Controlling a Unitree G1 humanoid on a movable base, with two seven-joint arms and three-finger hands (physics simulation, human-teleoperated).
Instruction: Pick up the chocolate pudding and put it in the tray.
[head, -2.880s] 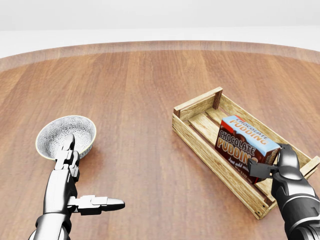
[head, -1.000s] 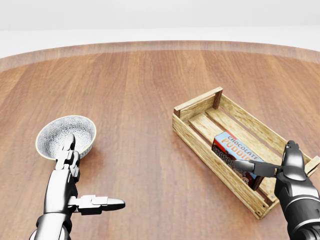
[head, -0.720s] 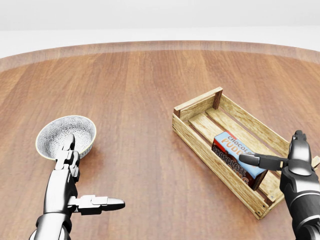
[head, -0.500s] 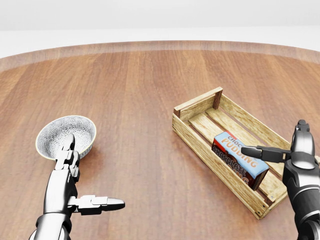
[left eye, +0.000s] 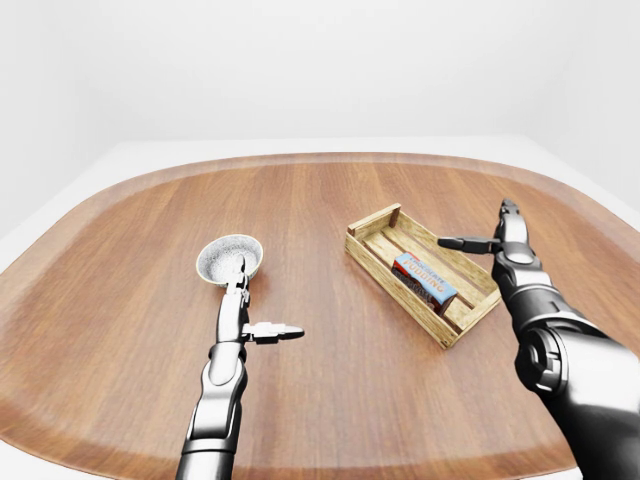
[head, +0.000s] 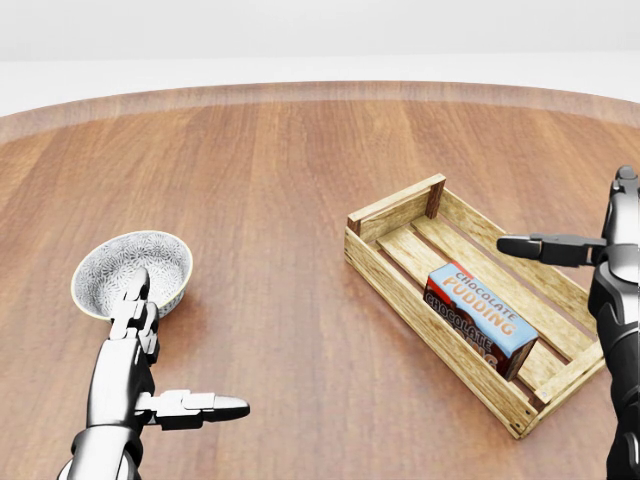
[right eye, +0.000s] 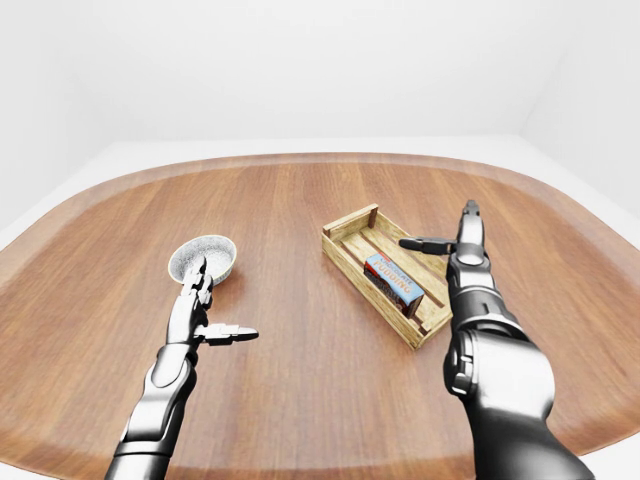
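Hovering at the right edge of the head view, my right hand (head: 600, 245) is standing with fingers spread apart, one finger pointing left over the tray's far right rail, gripping nothing. Down and to the left of it, the chocolate pudding (head: 479, 318) is lying flat inside the tray (head: 392, 213), clear of my fingers. I am judging the placing as done, so what is left for this hand is to pull away to the right without catching the rail.

Lying along the tray's length, the box's long axis is running from far left to near right, its printed face up and its dark end pointing toward the near-right corner. It is resting beside the near long wall; whether it is touching that wall I cannot tell.

Well apart on the left, my left hand (head: 150, 370) is hanging open above the surface (head: 280, 190), thumb sticking out to the right, fingertips just near of the patterned bowl (head: 132, 272). My right hand is far nearer the pudding.
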